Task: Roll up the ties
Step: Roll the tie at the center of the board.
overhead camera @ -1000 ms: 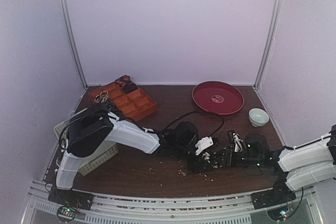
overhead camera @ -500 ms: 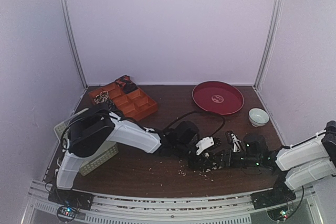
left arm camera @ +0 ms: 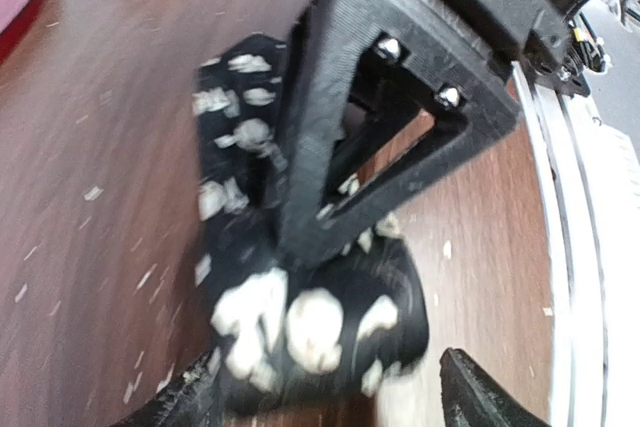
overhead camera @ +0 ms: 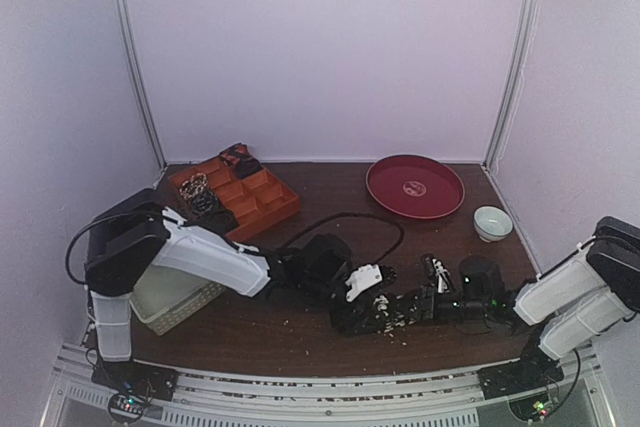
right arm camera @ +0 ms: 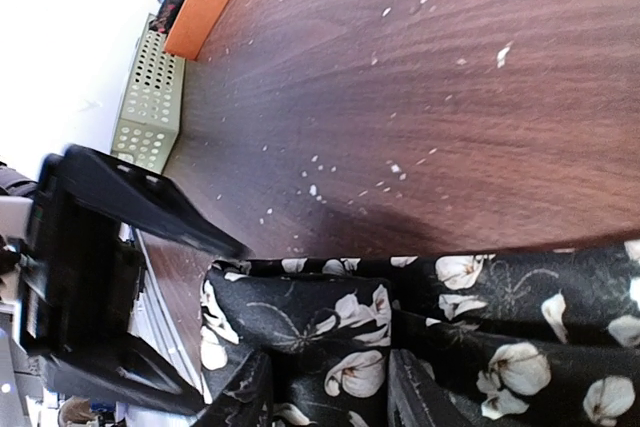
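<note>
Lying bunched on the tabletop (overhead camera: 300, 335) near its front edge, the black, white-flowered tie (overhead camera: 385, 315) sits between both arms. The right fingers (right arm camera: 245, 397) pinch a fold of it. The left fingers (left arm camera: 485, 402) stand spread either side of its bundled end.

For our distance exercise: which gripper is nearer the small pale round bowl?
Right. The right gripper lies down-left of the small pale bowl; the left gripper is further left, across the black floral tie.
</note>
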Controlling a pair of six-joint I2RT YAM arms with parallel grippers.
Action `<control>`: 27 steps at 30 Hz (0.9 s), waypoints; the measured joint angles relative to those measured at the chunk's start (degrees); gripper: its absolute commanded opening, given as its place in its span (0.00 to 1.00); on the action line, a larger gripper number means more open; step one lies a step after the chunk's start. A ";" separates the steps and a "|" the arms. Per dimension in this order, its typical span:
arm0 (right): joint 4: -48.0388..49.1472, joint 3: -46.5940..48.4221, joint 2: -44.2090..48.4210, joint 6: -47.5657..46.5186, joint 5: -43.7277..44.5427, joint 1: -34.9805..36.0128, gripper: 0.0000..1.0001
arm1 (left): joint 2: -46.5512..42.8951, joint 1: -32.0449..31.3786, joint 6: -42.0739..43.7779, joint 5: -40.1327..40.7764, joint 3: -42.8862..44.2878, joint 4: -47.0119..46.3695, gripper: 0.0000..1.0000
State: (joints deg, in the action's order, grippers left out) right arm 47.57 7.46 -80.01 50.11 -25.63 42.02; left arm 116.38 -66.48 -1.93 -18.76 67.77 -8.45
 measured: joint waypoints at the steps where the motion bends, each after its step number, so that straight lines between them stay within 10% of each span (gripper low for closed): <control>1: 0.85 0.07 -0.70 0.52 -0.17 0.37 0.39 | -2.03 0.00 -0.59 1.11 -2.01 -0.33 0.73; 14: 3.17 3.43 -5.42 5.88 0.96 7.91 0.37 | -15.76 0.00 -18.14 15.13 -19.52 -5.29 0.10; 27: -3.61 3.63 -1.38 2.71 4.87 8.00 0.37 | -7.28 -3.67 -29.81 12.79 -18.75 -11.39 0.00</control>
State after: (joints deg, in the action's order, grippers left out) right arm 43.97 11.09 -81.38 52.82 -20.75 50.02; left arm 109.10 -70.15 -31.75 -5.98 49.01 -19.84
